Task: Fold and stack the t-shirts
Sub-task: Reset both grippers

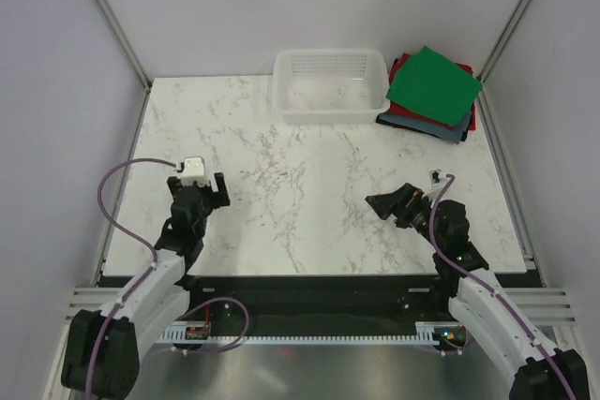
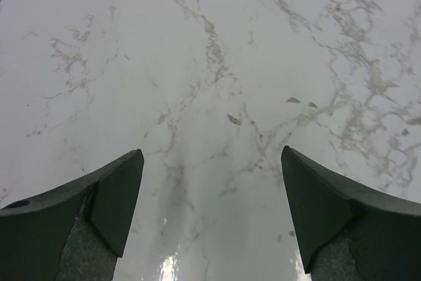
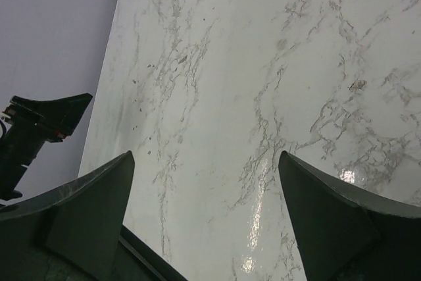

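The left gripper [image 2: 212, 162] and right gripper [image 3: 205, 162] are both hanging released, holding nothing. The t-shirts [image 1: 433, 89] are lying stacked (green on top, askew) just beside the basket [image 1: 330, 111]. The stack is sitting in the back right table [image 1: 281, 185] corner.

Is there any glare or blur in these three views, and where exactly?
Left wrist view: white glare on the table at the bottom edge, between the fingers, whose edges look slightly soft. Right wrist view: small bright glare spots low in the picture, on the same table. Top view: even light, sharp, no strong glare.
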Robot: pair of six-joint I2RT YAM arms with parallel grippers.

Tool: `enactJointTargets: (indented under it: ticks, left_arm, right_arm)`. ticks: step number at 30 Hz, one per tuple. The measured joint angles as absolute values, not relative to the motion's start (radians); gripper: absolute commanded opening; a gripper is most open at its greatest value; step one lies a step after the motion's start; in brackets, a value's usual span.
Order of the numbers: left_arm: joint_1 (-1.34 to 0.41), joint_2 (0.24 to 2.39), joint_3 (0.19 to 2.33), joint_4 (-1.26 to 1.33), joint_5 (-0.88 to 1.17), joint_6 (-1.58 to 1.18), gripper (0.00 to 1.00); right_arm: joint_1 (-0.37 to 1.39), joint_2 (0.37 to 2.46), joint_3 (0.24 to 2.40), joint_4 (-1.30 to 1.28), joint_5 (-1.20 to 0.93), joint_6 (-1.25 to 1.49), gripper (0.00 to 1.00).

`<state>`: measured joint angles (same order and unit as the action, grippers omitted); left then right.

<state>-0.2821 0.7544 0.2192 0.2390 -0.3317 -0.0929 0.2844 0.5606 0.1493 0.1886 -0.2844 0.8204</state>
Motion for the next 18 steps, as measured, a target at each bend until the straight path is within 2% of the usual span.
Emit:
enactJointTargets:
  ticks: [6, 14, 18]
  left_arm:
    - [-0.051, 1.092, 0.214, 0.584, -0.184, -0.092, 0.94]
    - [-0.006, 1.408, 0.225, 0.904, 0.017, -0.082, 0.92]
    - [-0.006, 1.434, 0.224, 0.972, 0.091, -0.072, 0.93]
  right_arm:
    - [0.284, 0.583, 0.149, 0.201, -0.271, 0.824, 0.98]
    - [0.284, 0.598, 0.149, 0.217, -0.264, 0.825, 0.98]
    - [0.284, 0.598, 0.149, 0.217, -0.263, 0.826, 0.98]
